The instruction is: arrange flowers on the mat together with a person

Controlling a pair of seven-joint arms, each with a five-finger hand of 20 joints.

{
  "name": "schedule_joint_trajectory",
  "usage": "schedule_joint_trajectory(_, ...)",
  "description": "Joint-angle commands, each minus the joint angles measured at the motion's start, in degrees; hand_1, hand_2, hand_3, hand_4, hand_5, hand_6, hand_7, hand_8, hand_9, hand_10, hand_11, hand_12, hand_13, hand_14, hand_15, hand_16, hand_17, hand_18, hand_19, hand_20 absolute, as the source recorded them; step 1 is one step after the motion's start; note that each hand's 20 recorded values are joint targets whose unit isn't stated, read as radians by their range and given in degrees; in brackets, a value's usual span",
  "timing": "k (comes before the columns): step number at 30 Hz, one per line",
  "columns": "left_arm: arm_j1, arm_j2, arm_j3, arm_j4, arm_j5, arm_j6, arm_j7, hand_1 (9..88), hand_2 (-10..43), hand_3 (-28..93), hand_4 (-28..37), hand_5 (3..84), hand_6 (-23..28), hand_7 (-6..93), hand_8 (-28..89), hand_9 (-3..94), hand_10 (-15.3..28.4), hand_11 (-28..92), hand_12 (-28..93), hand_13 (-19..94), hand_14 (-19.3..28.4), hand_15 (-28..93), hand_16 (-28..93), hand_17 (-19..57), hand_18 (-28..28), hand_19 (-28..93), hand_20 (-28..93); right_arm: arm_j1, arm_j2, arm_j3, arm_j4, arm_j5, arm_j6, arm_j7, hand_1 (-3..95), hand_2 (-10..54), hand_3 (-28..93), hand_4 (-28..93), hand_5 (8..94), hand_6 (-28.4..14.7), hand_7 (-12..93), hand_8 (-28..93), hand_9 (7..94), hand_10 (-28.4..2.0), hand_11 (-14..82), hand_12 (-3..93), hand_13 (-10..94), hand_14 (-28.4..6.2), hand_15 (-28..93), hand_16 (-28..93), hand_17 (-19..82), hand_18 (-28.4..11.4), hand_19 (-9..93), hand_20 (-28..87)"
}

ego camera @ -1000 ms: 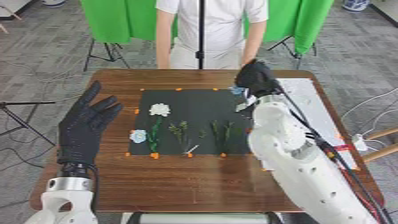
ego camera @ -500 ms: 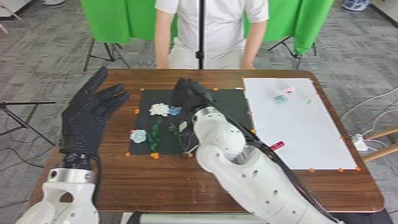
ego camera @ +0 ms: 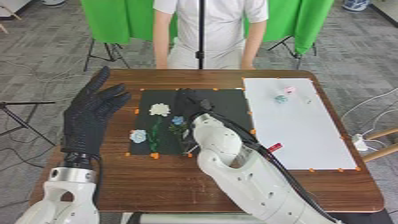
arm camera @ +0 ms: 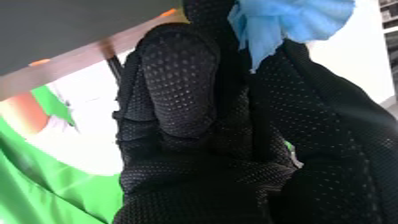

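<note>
Over the middle of the black mat (ego camera: 142, 148), the right hand (ego camera: 190, 103) pinches a blue flower (ego camera: 178, 120), its bloom above the green stems there. In the right wrist view the blue bloom (arm camera: 298, 19) shows close up, held by the fingers of the right hand (arm camera: 182, 95). To its left on the mat lie a white flower (ego camera: 159, 109) and a green stem (ego camera: 154, 134); a pale blue flower (ego camera: 138, 135) is at the mat's left edge. The left hand (ego camera: 84, 120) is open beside the mat. The right arm covers part of the mat.
A white sheet (ego camera: 306, 125) on the right bears a pink flower (ego camera: 289, 90), a pale teal flower (ego camera: 281, 99) and a small white piece (ego camera: 275, 147). Orange markers edge the mat and sheet. A thin pole stands beyond the table's far side.
The right hand has carried the blue flower left from the mat's far right corner, then nearer to the robot over the stems. The left hand has shifted slightly.
</note>
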Motion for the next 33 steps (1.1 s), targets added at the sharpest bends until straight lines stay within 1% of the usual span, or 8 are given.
schedule_joint_trajectory(1,0.43,-0.04,0.27,0.34,-0.56,-0.59,-0.53,20.6,9.3,78,-28.3,33.1,6.4,10.1,-9,36.1,20.4,25,10,27,26.7,50,-10,-6.3,25.0,64,3,-0.28,0.01,-0.78,0.43,-2.18,-1.09,-0.17,56.1,-9.5,71,-28,80.9,1.6,23,-3,88.9,-7.7,15.1,34.8,79,-1.8,63,20,34,-16.1,93,8)
schedule_joint_trajectory(5,0.18,-0.14,0.35,0.53,-0.76,-0.48,-0.85,20.7,9.3,78,-28.3,33.1,6.4,10.1,-9,36.1,20.4,25,10,27,26.7,50,-10,-6.3,24.9,64,3,-0.13,0.00,-0.71,0.46,-1.84,-1.46,0.27,55.4,-9.5,71,-28,78.7,1.3,23,-4,86.9,-7.9,14.6,34.0,78,-2.0,64,19,33,-16.2,93,7)
schedule_joint_trajectory(7,0.39,0.13,0.38,0.45,-1.08,-0.12,-0.23,20.7,9.3,78,-28.3,33.1,6.4,10.2,-9,36.1,20.5,25,10,27,26.7,50,-10,-6.4,24.9,64,3,0.12,-0.01,-0.82,0.55,-2.36,-1.58,0.33,55.1,-9.5,70,-28,77.7,0.9,22,-4,85.7,-8.2,13.8,33.1,77,-2.0,64,19,33,-16.3,93,7)
schedule_joint_trajectory(17,0.52,0.26,0.52,0.46,-1.39,0.21,0.13,20.8,9.2,79,-28.3,33.3,6.6,10.2,-9,36.1,20.5,25,10,27,26.7,50,-10,-6.4,24.9,64,2,0.59,-0.04,-0.85,0.49,-2.41,-1.76,0.46,52.9,-9.5,70,-28,74.0,1.0,22,-6,82.5,-8.8,13.6,32.2,74,-2.9,66,18,31,-16.7,93,8)
schedule_joint_trajectory(23,0.63,-0.09,0.37,0.45,-1.28,0.26,-0.37,20.9,9.3,79,-28.3,33.4,6.6,10.1,-9,36.1,20.5,25,10,27,26.7,50,-10,-6.5,25.0,64,2,0.54,-0.23,-0.68,0.31,-3.23,-2.65,0.00,50.5,-9.5,73,-28,72.7,1.1,22,-6,79.6,-9.4,17.4,29.2,72,-3.6,67,17,30,-17.0,93,8)
schedule_joint_trajectory(26,0.78,0.16,0.41,0.35,-1.47,0.53,-0.05,21.0,9.2,79,-28.3,33.3,6.7,10.1,-9,36.2,20.6,25,10,27,26.7,50,-10,-6.5,25.0,64,2,0.35,-0.34,-0.51,0.23,-3.29,-2.95,-0.03,49.9,-9.5,73,-28,72.2,1.2,21,-6,79.1,-9.5,18.4,28.4,72,-3.9,67,16,30,-17.0,93,8)
schedule_joint_trajectory(31,0.84,0.15,0.35,0.29,-1.48,0.59,-0.18,20.9,9.2,79,-28.3,33.3,6.7,10.1,-9,36.1,20.6,25,10,27,26.6,50,-10,-6.5,25.0,64,2,0.33,-0.34,-0.31,0.14,-3.58,-3.23,0.19,48.1,-9.5,75,-28,71.9,1.3,21,-7,77.1,-10.0,21.8,25.5,71,-4.2,68,15,29,-17.2,93,8)
schedule_joint_trajectory(33,1.02,0.20,0.33,0.21,-1.54,0.90,-0.09,21.0,9.2,79,-28.3,33.4,6.7,10.0,-9,36.1,20.6,25,10,27,26.6,50,-10,-6.5,25.0,64,2,0.34,-0.33,-0.27,-0.07,-3.70,-3.50,0.38,47.5,-9.5,76,-28,71.6,1.3,21,-7,76.4,-10.3,22.5,24.8,71,-4.5,68,15,29,-17.4,93,8)
